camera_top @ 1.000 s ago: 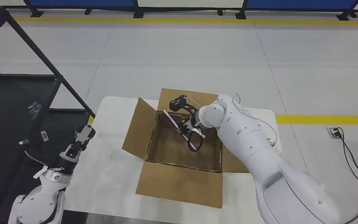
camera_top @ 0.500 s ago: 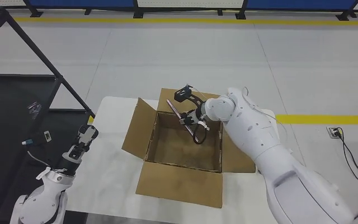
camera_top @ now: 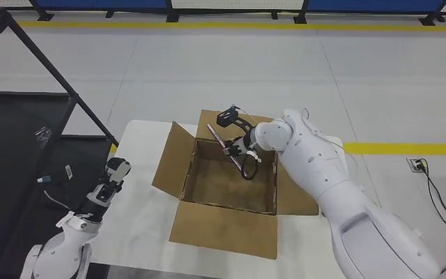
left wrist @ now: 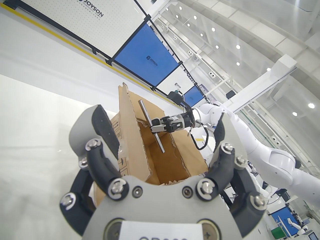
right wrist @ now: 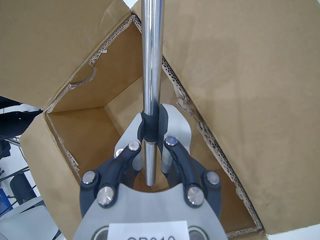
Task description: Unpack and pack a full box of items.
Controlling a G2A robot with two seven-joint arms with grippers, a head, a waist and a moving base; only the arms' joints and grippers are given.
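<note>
An open brown cardboard box [camera_top: 223, 209] stands on the white table [camera_top: 139, 209] with its flaps spread. My right gripper [camera_top: 235, 148] hangs over the middle of the box's far side, shut on a shiny metal rod [camera_top: 226, 148]. The rod [right wrist: 151, 51] runs between the black pads [right wrist: 150, 126] and slants over the box opening [right wrist: 82, 126]. In the left wrist view the rod [left wrist: 151, 126] is held above the box [left wrist: 160, 156]. My left gripper [camera_top: 116, 168] is at the table's left edge, open and holding nothing, with its fingers [left wrist: 105, 128] spread wide.
A black frame and dark cloth [camera_top: 42, 139] stand left of the table. The box's raised flaps [camera_top: 173, 157] border the opening. A yellow floor line [camera_top: 390, 148] runs to the right of the table.
My right gripper lifted the rod a little toward the box's far side, then held still. My left gripper drifted a little toward the box and nearer the table's front.
</note>
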